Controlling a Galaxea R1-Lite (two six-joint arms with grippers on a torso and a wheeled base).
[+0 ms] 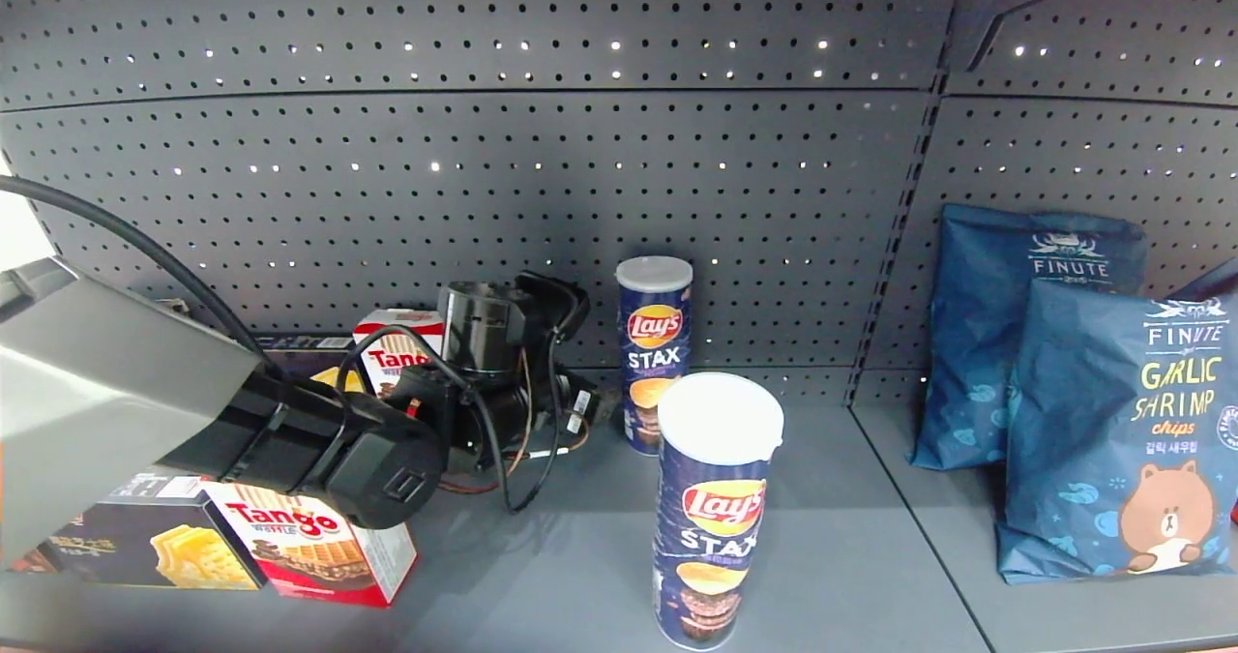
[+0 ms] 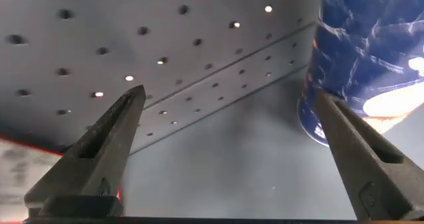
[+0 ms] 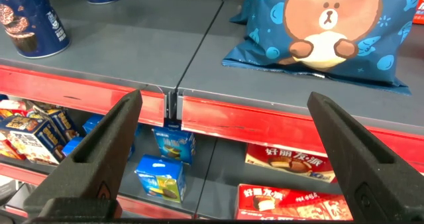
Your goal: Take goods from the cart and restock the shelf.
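On the grey metal shelf (image 1: 851,556), a dark blue cylindrical chip can (image 1: 655,353) with a white lid stands upright at the back, and a second can (image 1: 718,508) stands nearer the front. The left end effector (image 2: 228,95) sits just beside the rear one, spread wide and empty. The right end effector (image 3: 225,98) hangs before the shelf's red edge, also wide and empty.

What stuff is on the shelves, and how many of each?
chip cans: two, dark blue with white lids, mid-shelf, one behind the other
chip bags: three, blue, right side
wafer boxes: two, red and white, left side, front and rear
black boxes: two, left side, front and rear
small boxes: several, blue and red, lower shelf
left gripper: one, dark, open, beside the rear can
right gripper: one, dark, open, before the shelf edge
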